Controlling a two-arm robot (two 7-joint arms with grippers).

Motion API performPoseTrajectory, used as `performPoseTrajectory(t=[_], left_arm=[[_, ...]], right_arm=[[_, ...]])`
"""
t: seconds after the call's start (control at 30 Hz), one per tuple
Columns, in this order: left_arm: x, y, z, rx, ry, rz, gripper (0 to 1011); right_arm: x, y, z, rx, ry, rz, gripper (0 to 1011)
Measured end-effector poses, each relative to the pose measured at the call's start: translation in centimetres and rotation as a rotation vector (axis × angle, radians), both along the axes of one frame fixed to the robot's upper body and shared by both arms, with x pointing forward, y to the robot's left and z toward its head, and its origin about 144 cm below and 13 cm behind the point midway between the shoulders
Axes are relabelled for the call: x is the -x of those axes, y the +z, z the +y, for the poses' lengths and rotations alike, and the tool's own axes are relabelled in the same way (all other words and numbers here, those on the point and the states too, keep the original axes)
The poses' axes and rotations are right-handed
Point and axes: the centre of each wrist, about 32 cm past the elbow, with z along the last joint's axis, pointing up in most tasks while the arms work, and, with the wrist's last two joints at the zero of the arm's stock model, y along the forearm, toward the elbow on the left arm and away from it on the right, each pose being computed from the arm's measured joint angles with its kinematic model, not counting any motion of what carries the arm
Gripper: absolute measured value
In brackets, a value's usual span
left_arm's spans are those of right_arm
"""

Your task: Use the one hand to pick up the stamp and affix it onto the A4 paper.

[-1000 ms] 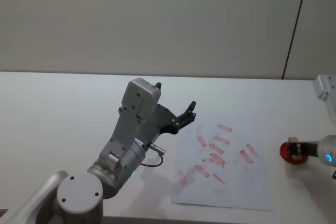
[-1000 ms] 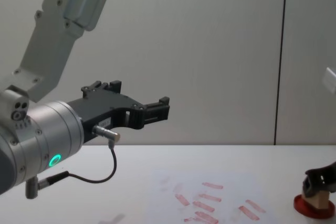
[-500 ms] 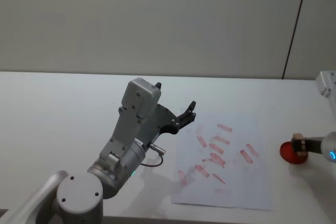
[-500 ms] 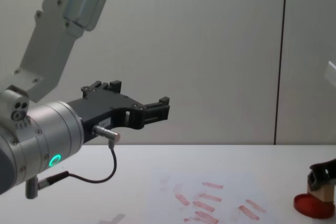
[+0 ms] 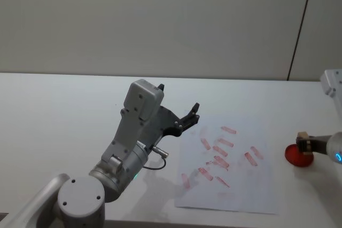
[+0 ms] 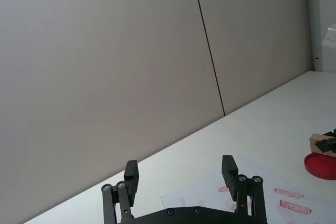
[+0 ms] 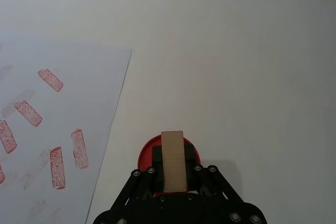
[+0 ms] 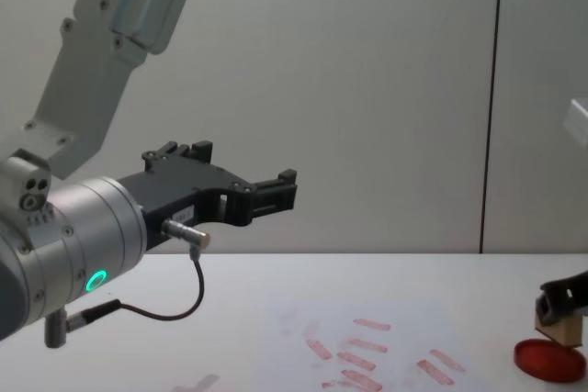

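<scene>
The left arm is raised over the left part of the white surface. Its left hand hangs in the air with both dark fingers spread wide and nothing between them. It points past the far-left corner of the sheet and stands well above it.

To its right lies the A4 paper, flat on the surface. It is a white sheet with one short edge toward the robot. A loose cluster of short pinkish-red rectangular prints sits across its middle at varied angles, some crisp and others faint.

Further right, off the paper and near its right edge, lies a flat round red ink pad. The right hand reaches in from the right edge, closed on the stamp. The wrist view shows the black fingers pressing the two long sides of the stamp. The stamp is a small, pale tan wooden block, rectangular and plain-faced, narrower than the pad. It is held low over the pad. In the chest view its lower edge sits about level with the pad's far rim, so I cannot tell whether the two touch.
</scene>
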Motion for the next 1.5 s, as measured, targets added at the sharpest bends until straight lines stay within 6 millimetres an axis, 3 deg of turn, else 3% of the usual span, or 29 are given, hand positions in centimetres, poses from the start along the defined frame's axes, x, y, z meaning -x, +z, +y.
performPoseTrajectory(t=[0.83,1.5], left_arm=[[0.0,0.0,0.0,0.000,0.000,0.000,1002],[0.0,0.0,0.0,0.000,0.000,0.000,1002]], right_arm=[[0.4,-2.0,0.0,0.002,-0.002,0.013,217],[0.7,-2.3,-0.1,-0.001,-0.001,-0.016,217]])
